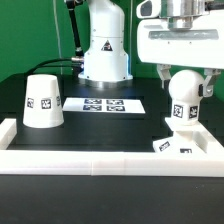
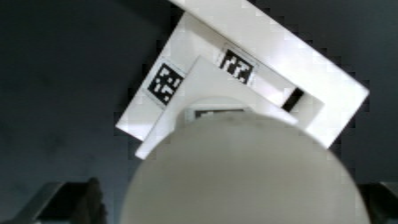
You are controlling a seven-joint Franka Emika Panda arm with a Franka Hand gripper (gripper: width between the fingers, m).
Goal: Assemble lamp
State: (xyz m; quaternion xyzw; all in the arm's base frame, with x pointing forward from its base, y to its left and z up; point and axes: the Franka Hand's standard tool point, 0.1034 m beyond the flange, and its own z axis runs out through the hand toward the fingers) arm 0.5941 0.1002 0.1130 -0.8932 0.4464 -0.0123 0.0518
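Closest to me is the white rail (image 1: 100,162) running across the front. Behind it, the shade (image 1: 41,101) sits on the exterior view's left and the marker board (image 1: 104,104) lies mid-table. Over on the right, the gripper (image 1: 187,78) is opening around the bulb post (image 1: 183,103), which is upright right over the base (image 1: 176,146). Can't tell if they touch. Wrist cam: the post's round head fills most of the shot, with the tagged base beyond it.

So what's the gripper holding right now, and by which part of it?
Nothing: the gripper is opening around the round head of the bulb post, upright over the base.
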